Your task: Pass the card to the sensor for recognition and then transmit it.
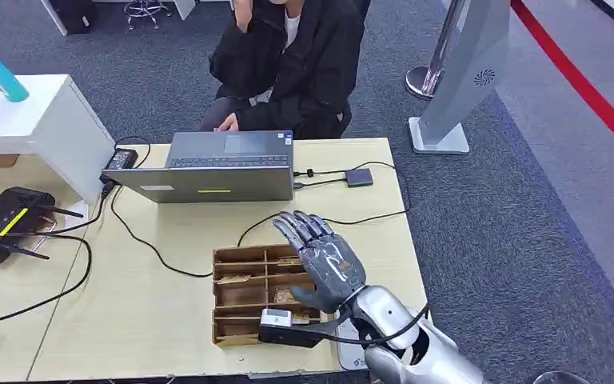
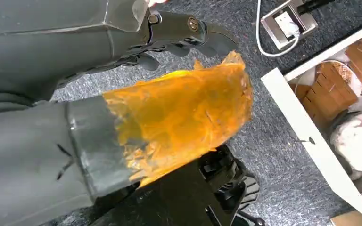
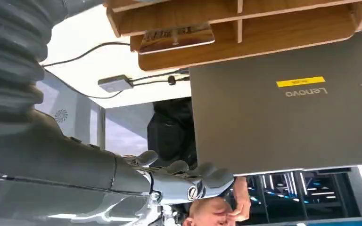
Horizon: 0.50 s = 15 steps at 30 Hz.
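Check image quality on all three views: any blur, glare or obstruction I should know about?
Head view: even light, sharp, right hand clear over the wooden tray. Left wrist view: orange film blocks the centre. Right wrist view: upside down, table washed out, laptop legible.

The right robot hand (image 1: 326, 260) is raised with fingers spread and empty; the left robot hand (image 2: 179, 35) hangs down.

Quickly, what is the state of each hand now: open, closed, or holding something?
Left hand: open; an orange film hides much of the view.
Right hand: open, fingers spread above the wooden tray, holding nothing.
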Tool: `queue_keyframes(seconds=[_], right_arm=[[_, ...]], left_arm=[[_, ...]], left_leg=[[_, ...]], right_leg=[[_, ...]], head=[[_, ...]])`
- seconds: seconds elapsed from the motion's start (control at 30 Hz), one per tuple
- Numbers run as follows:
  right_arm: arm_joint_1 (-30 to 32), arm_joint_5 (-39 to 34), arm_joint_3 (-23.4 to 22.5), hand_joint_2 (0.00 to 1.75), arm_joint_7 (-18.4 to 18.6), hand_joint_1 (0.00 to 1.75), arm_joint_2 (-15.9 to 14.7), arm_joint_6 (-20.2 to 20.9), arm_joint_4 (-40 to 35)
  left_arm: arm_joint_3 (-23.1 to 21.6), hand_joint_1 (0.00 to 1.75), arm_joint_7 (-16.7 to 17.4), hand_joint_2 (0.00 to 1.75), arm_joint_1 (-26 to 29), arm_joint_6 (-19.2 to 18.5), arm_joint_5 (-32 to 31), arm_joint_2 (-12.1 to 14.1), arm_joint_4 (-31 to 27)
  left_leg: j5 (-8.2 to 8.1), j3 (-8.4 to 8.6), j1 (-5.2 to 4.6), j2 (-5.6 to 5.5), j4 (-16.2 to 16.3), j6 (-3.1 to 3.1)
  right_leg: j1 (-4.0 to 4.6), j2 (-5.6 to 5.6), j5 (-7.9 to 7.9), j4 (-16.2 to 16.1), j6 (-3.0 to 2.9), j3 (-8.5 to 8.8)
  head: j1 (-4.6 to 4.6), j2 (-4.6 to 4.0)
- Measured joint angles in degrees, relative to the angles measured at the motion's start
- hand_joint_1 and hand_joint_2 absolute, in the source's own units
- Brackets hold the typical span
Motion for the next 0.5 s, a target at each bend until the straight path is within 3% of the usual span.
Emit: queue_keyframes(seconds=[0.5], right_arm=[[-2.16, 2.80, 0.57, 1.75, 2.23, 0.00, 0.00, 1.10, 3.17]], left_arm=[[0.00, 0.00, 0.24, 0.00, -0.01, -0.39, -0.83, -0.07, 0.00]], left_leg=[[0.00, 0.00, 0.00, 0.00, 0.00, 0.00]], right_leg=[[0.00, 0.00, 0.00, 0.00, 0.00, 0.00]], head=[[0.02, 0.00]])
